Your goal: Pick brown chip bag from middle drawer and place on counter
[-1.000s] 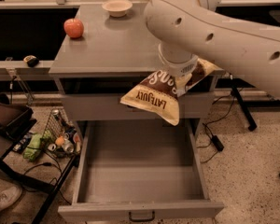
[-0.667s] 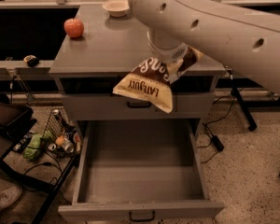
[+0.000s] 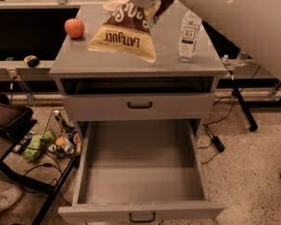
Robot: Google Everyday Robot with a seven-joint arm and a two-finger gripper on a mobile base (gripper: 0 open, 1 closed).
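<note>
My claw (image 3: 144, 3), top centre of the frame, is clamped on the brown end of the bag (image 3: 124, 34), over the counter (image 3: 84, 62), between apple (image 3: 74, 28) and bottle (image 3: 189, 36). The drawer (image 3: 107, 209) at the bottom stands open.

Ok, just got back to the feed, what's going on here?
The gripper, at the top of the view above the back of the counter, holds the bag by its brown end. The bag hangs over the counter between an apple and a bottle. I cannot tell whether its cream end touches the surface. The lowest drawer stands pulled open with nothing in it. The bag is out and looks about to be set down.
</note>
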